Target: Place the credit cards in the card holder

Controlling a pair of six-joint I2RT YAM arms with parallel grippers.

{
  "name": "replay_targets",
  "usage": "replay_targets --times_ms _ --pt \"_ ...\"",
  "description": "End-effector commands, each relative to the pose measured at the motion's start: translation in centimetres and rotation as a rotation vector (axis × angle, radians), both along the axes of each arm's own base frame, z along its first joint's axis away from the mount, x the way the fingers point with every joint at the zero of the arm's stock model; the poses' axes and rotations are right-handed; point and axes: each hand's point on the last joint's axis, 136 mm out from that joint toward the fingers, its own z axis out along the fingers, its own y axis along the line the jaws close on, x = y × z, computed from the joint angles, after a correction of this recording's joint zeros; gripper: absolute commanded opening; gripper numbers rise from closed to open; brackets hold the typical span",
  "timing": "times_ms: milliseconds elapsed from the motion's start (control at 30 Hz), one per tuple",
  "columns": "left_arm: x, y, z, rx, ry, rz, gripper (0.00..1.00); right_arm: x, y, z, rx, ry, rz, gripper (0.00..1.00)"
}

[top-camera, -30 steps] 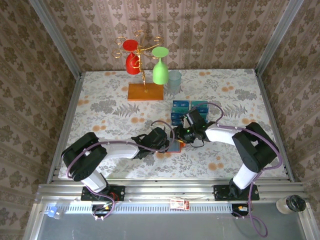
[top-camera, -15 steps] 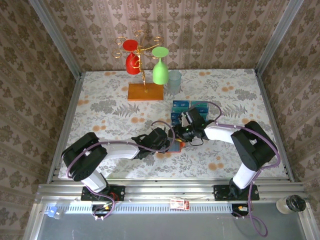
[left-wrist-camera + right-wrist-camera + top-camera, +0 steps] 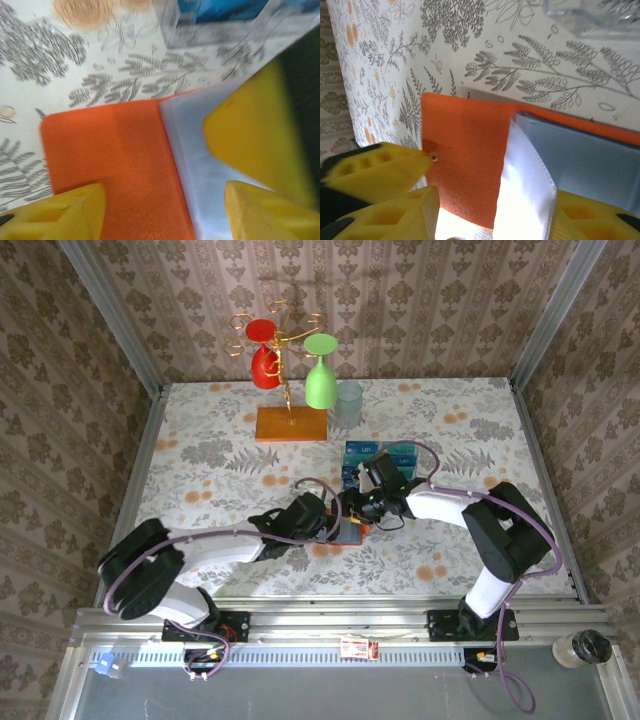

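Observation:
The card holder (image 3: pixel 351 532) is an orange-red wallet lying open on the floral table, with its grey-blue pockets (image 3: pixel 200 170) facing up. My left gripper (image 3: pixel 335 523) is open and hangs low over it; its fingertips (image 3: pixel 55 215) straddle the orange flap (image 3: pixel 115 165) and the pocket side. My right gripper (image 3: pixel 358 508) is open too, coming from the far side with one raised pocket leaf (image 3: pixel 530 185) beside its right finger (image 3: pixel 592 215). Each wrist view shows one yellow finger of the other gripper. The credit cards (image 3: pixel 380 454), blue and teal, stand in a clear rack (image 3: pixel 220 25) just behind the wallet.
A gold stand on a wooden base (image 3: pixel 291 424) carries a red glass (image 3: pixel 264 365) and a green glass (image 3: pixel 320 380) at the back. A clear cup (image 3: pixel 349 402) stands beside it. Patterned walls close in the table on three sides.
Both grippers' jaws have spread wider over the wallet. The left arm's elbow has swung out to the left and lower. The right gripper has edged slightly to the left.

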Motion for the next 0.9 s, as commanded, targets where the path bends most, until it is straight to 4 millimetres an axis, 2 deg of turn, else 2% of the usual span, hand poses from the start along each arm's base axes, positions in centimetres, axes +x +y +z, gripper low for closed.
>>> replay_targets --times_ms 0,167,367,567,867 --pt "0.6 1.7 1.6 -0.035 -0.027 0.060 0.68 -0.5 1.0 2.3 0.026 -0.026 0.031 0.53" --pt "1.2 3.3 3.2 -0.091 -0.040 0.103 0.71 -1.1 2.2 3.0 0.031 -0.038 0.039 0.58" --pt "1.5 4.9 3.9 -0.113 -0.053 0.144 0.71 -1.5 4.2 2.8 0.026 -0.038 0.062 0.62" --pt "1.7 6.3 4.4 -0.135 -0.062 0.187 0.72 -1.4 6.2 1.3 0.022 -0.020 0.068 0.62" --pt "1.7 8.0 4.5 -0.144 -0.064 0.235 0.73 -1.5 7.0 -2.1 0.039 0.050 0.045 0.61"
